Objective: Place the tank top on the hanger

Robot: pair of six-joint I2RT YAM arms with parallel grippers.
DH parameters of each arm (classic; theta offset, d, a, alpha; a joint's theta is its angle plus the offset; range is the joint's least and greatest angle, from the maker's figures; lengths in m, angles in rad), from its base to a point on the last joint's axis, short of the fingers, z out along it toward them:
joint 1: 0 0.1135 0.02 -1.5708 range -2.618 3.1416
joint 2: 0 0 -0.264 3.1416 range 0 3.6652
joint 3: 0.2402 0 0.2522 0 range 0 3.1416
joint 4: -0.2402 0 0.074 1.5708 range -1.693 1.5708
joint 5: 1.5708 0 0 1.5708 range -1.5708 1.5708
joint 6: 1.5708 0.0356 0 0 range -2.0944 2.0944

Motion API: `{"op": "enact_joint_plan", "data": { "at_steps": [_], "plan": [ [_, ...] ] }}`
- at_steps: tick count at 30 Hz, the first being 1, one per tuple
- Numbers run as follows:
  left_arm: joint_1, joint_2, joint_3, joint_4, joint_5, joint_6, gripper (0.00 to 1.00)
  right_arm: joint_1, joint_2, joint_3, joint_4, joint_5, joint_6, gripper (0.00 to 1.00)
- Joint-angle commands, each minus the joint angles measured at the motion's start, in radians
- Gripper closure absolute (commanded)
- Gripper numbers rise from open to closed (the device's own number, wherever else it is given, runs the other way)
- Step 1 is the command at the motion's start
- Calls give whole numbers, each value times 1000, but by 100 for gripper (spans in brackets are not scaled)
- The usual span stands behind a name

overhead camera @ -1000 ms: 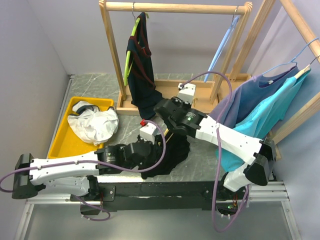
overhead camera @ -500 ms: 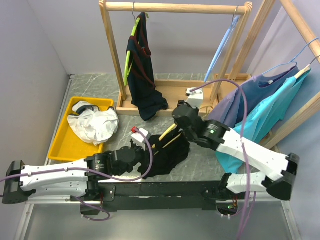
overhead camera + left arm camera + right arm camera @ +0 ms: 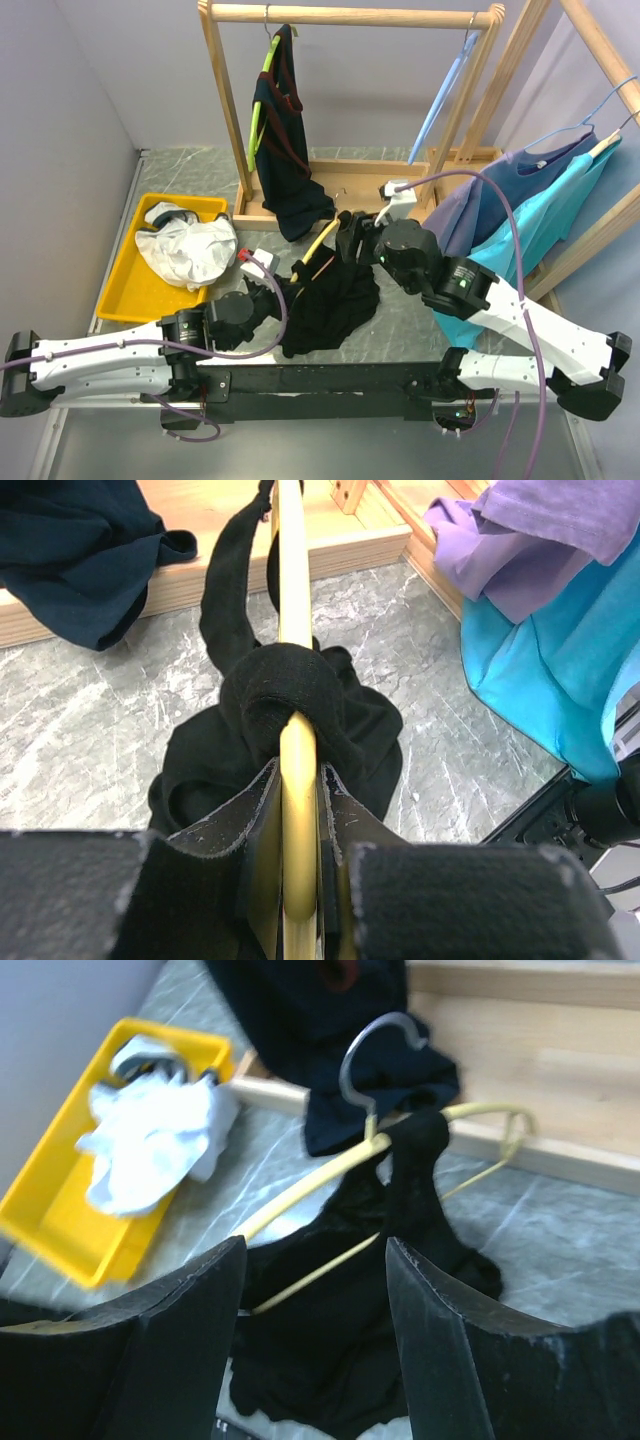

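Observation:
The yellow hanger [image 3: 322, 243] slants up from the table, and my left gripper [image 3: 283, 287] is shut on its lower end. In the left wrist view the yellow bar [image 3: 297, 770] runs straight between the jaws of the left gripper [image 3: 298, 790]. The black tank top [image 3: 332, 300] lies bunched on the marble. One strap [image 3: 282, 695] is looped around the bar. My right gripper [image 3: 350, 234] hovers open just behind the hanger's hook end. In the right wrist view the right gripper [image 3: 315, 1255] has nothing between its fingers. Below it are the hanger [image 3: 300, 1196], its metal hook [image 3: 362, 1058] and the tank top [image 3: 345, 1345].
A yellow tray [image 3: 122, 292] holding a white cloth [image 3: 188, 250] sits at the left. The wooden rack [image 3: 350, 15] behind carries a navy red-trimmed garment [image 3: 284, 150] on a lime hanger and a light-blue hanger [image 3: 440, 100]. Purple and teal shirts [image 3: 520, 210] hang at the right.
My right gripper has opened and risen a little, off the tank top. My left gripper has shifted slightly left with the hanger, whose yellow bar now shows more.

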Motion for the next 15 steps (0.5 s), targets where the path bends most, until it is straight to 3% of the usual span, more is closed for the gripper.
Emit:
{"op": "enact_joint_plan", "data": {
  "at_steps": [1,6,15],
  "plan": [
    [-2,-62,-12,91,6,26,99,4,-54,-89,112,-212,-64,35],
    [-2,-149,-47,117,81,61,99,5,-65,-174,208,-397,-98,43],
    [-1,-286,-61,90,139,84,99,10,-20,-145,291,-598,-143,44]
  ]
}}
